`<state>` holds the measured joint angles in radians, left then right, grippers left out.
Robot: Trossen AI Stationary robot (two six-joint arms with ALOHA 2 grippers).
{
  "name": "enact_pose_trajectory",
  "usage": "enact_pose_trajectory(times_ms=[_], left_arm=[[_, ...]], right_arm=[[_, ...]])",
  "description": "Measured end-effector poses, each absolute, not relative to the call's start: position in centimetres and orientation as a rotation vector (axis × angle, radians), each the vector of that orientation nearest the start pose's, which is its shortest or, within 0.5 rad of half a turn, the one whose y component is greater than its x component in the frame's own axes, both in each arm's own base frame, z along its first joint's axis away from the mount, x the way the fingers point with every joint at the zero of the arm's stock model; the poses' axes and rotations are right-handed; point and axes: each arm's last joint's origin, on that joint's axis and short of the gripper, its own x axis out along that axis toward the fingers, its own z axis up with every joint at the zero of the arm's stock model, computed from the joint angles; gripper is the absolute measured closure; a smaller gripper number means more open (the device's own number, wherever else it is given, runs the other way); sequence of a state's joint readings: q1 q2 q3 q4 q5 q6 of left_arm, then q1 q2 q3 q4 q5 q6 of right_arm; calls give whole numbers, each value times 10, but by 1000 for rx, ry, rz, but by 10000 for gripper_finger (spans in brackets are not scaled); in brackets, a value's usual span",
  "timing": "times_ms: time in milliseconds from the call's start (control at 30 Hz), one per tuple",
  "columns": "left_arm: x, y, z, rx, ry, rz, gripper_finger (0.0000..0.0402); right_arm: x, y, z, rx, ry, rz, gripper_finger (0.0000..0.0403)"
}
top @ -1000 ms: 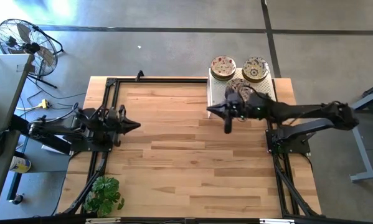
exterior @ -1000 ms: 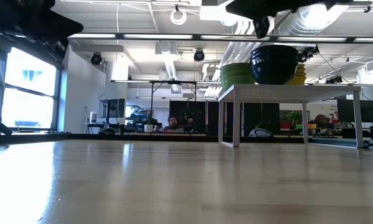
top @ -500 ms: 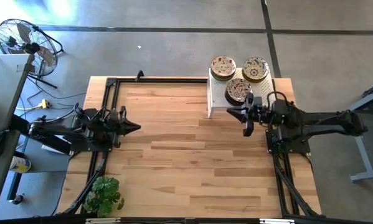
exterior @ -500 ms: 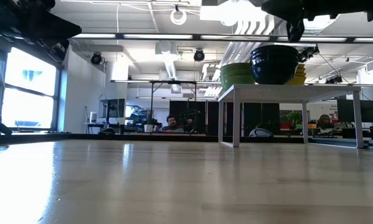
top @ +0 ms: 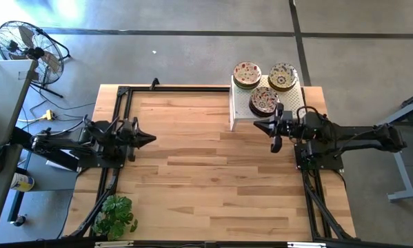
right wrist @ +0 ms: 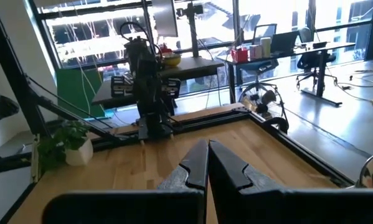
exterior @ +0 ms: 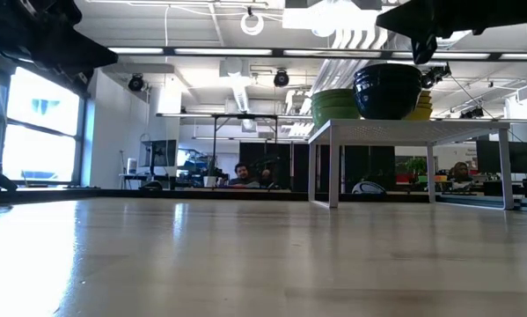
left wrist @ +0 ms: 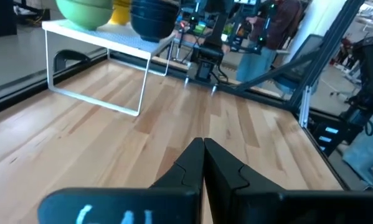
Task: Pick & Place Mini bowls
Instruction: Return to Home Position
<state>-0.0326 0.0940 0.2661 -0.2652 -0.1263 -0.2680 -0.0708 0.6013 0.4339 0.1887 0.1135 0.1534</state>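
Observation:
The mini bowls sit as three floral-patterned groups (top: pixel 247 71), (top: pixel 283 76), (top: pixel 264 100) on top of the white perforated stand (top: pixel 235 114) at the table's far right. From the side their outsides are green (exterior: pixel 335 104), dark blue (exterior: pixel 388 90) and yellow (exterior: pixel 421 107). My right gripper (top: pixel 255 124) is shut and empty, hovering level just on the near side of the stand, pointing toward the table's left. My left gripper (top: pixel 154 138) is shut and empty at the table's left side, pointing right. Both wrist views show closed fingertips, the left (left wrist: pixel 203 148) and the right (right wrist: pixel 208 149).
The stand's thin white legs (exterior: pixel 332 167) rest on the wooden tabletop (top: pixel 206 172). Black frame rails (top: pixel 123 93) run along the table's left, far and right edges. A potted plant (top: pixel 116 213) sits at the near left corner. A fan (top: pixel 27 45) stands on the floor.
My right gripper has drawn back toward the table's right edge, staying level and shut. It no longer covers the nearest bowl group, which now shows in full. Most of the travel came early; it has barely moved in the last half second.

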Motion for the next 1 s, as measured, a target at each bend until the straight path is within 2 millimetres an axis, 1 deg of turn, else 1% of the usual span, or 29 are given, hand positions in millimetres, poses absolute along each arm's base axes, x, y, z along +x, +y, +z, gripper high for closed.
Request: enact_pose_trajectory(times_ms=[333,533,633,700,767,867,1000], left_arm=[[84,1,218,-264,102,101,399],[84,0,220,-141,91,75,399],[85,-1,224,-81,54,18,399],[85,-2,225,-70,41,-18,399],[88,-3,221,-70,11,-32,399],[93,-3,207,-81,-20,-42,399],[96,-3,193,-109,-42,-44,399]], right_arm=[[150,-14,272,171,-27,-173,402],[149,-13,271,79,-3,-169,402],[147,-13,267,31,-12,-153,402],[144,-12,261,20,-54,-121,402],[139,-11,252,25,-101,-98,402],[130,-10,233,49,-183,-89,402],[116,-10,218,65,-326,-115,402]])
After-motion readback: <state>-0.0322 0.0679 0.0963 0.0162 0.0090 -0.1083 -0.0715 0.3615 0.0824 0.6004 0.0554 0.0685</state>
